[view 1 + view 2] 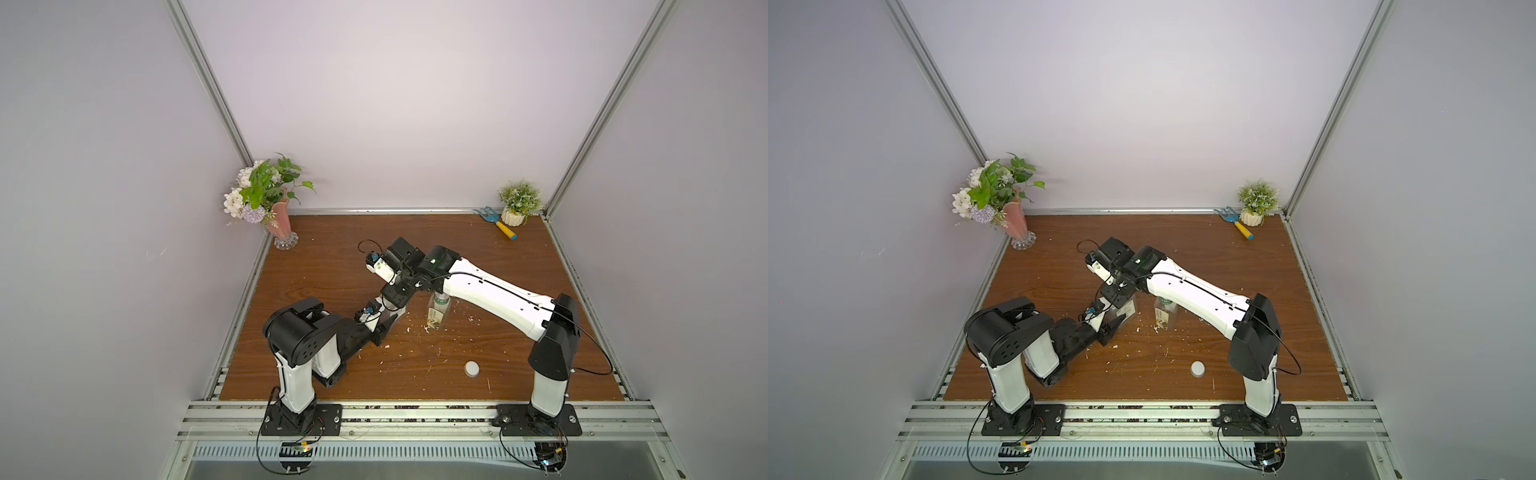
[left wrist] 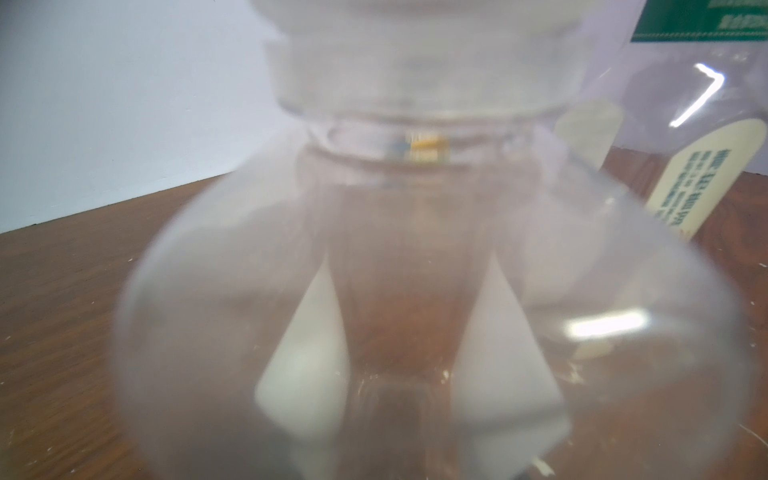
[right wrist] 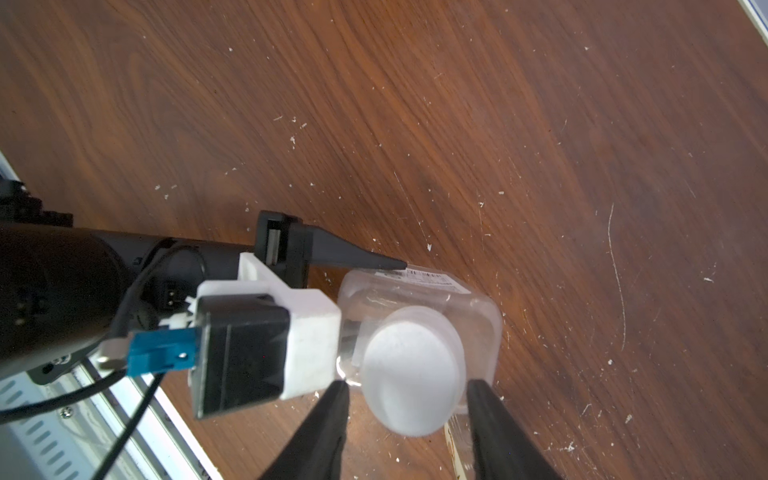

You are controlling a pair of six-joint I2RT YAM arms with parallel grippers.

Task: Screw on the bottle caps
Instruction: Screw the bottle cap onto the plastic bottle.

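1. Wood-grain brown tabletop [image 1: 457, 257], scratched and flecked with white crumbs.
2. Squarish bottle [image 3: 415, 291] of clear plastic with rounded corners stands near the middle. Its white label shows barcode-like stripes. The left gripper [image 1: 1122, 316] clamps its body.
3. White disc-shaped cap [image 3: 411, 374] sits on its neck, between the right gripper's open fingers.
4. Another squarish bottle [image 1: 438, 313] stands just beside it; the print on its green-and-cream label is unreadable.
5. Loose cap [image 1: 472, 368] lies well apart, nearer the front.

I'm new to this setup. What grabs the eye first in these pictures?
Mid-table, the right tool holds its open fingers around a white cap atop the squarish bottle, which the left tool steadies from the side. Beside it stands the green-labelled squarish bottle, and a spare cap lies nearer the front edge. A pink flower vase fills the back-left corner.
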